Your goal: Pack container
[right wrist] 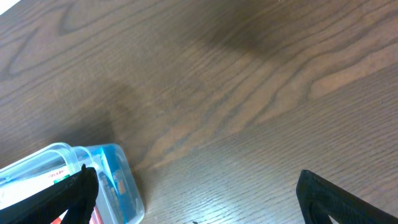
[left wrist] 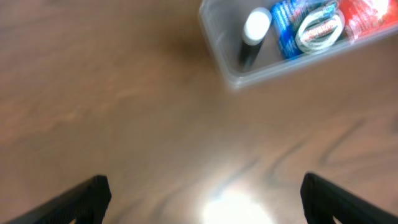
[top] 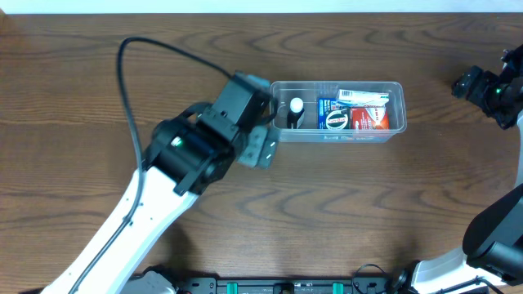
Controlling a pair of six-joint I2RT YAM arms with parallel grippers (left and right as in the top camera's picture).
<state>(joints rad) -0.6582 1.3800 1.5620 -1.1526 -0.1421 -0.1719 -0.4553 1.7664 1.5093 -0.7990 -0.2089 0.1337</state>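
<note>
L claw [left wrist: 204, 186] spread wide, empty, near filled container [top: 403, 106].

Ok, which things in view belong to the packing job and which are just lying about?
Job: container, with bottle, blue packet, red packet inside; left pincer, open beside it.
Lying about: right pincer, open, off to the right; left arm's black cable.

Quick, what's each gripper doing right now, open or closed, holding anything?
Left gripper: open, holding nothing.
Right gripper: open, holding nothing.
</note>
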